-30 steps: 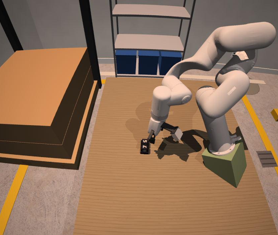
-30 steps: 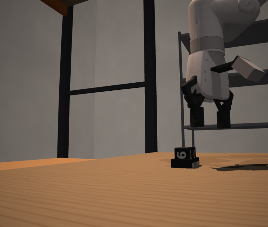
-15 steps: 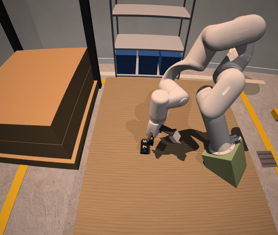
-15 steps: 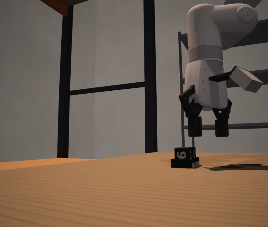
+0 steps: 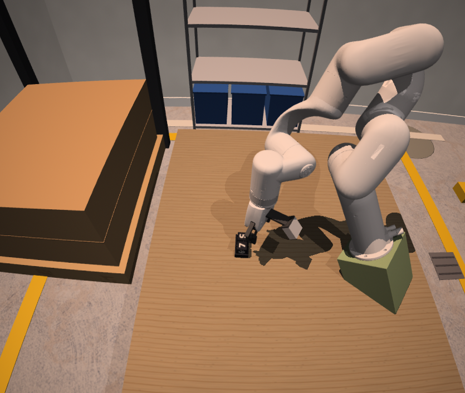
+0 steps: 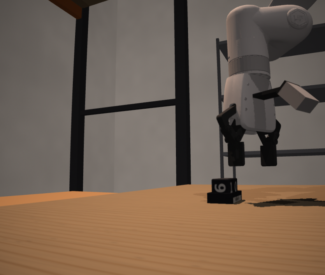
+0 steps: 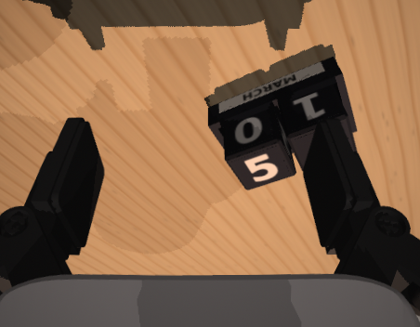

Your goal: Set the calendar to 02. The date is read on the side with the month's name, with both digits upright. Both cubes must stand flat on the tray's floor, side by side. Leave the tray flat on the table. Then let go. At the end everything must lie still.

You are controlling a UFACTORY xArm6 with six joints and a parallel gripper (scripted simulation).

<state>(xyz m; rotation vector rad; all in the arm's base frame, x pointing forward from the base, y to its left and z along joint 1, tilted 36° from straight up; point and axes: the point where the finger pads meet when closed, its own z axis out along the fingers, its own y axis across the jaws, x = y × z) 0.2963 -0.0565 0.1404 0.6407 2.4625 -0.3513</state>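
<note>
The black tray lies flat on the table with its MARCH side facing the robot base. Two black cubes stand in it side by side. One cube has 5 on top and 0 on the month side. The other cube has 7 on top, 1 on the month side and a 6 or 9 on its outer end. Read from the month side, the date is 10. My gripper is open and empty above the tray, off to one side; one finger covers the 7 in the wrist view.
The wooden table carries the robot's green base. A large box stack stands beyond the table's left edge. A shelf rack with blue bins stands behind the table.
</note>
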